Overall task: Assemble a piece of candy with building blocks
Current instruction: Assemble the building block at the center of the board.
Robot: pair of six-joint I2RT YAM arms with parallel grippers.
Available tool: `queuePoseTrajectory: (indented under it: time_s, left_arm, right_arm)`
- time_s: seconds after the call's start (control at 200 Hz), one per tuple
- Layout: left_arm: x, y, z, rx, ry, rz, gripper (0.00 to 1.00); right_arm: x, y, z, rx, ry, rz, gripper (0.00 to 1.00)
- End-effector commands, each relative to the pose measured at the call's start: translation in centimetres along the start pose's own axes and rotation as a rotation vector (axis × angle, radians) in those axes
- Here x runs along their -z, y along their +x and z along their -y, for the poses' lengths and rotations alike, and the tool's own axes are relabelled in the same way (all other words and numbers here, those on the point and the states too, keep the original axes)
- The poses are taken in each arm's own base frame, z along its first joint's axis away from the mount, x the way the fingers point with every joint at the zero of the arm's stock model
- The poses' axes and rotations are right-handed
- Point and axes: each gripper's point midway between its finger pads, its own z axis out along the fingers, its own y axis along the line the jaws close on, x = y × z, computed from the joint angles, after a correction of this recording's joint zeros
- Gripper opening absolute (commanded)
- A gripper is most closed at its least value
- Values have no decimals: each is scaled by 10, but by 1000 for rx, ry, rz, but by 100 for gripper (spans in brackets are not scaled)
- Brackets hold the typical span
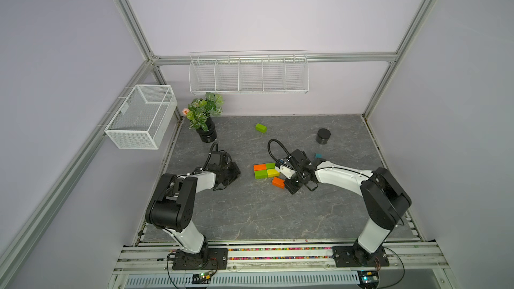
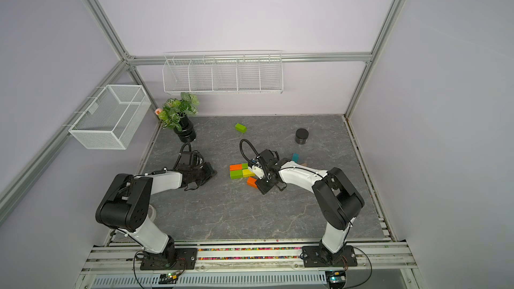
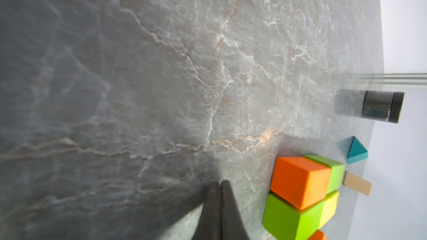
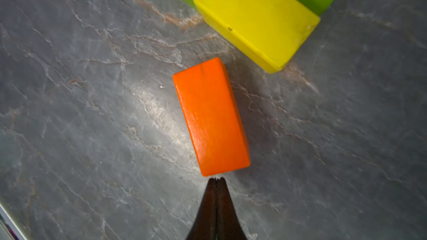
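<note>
In the middle of the table, building blocks lie pressed together in a two-by-two patch: an orange brick (image 1: 260, 167), two green bricks (image 1: 260, 174) and a yellow brick (image 1: 272, 172). A loose orange brick (image 4: 211, 116) lies flat just off the yellow brick's (image 4: 256, 17) corner. My right gripper (image 4: 216, 178) is shut and empty, its tips against that brick's short end. The left gripper (image 3: 219, 182) is shut on nothing, left of the patch. A teal triangle (image 1: 319, 156) and a tan rectangular piece (image 3: 357, 183) lie right of the patch, a third green brick (image 1: 261, 127) farther back.
A black round jar (image 1: 323, 135) stands at the back right. A potted plant (image 1: 205, 118) stands in the back left corner. Wire baskets (image 1: 140, 116) hang on the walls above the table. The right forearm (image 1: 342, 175) reaches over the tan rectangular piece's area.
</note>
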Motion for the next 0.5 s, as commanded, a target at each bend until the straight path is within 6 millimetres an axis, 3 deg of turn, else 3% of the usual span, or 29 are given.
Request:
queuePoseTrajectory:
  time_s: [0.0,0.495]
  left_arm:
    - [-9,32,-43,49,-156,-102,0]
    - [-15,35,-45,59,-153,-119,0]
  right_arm:
    - [-9,-4,0,-24,-23,2,7]
    - [-15,-25,22,-33,42,46,7]
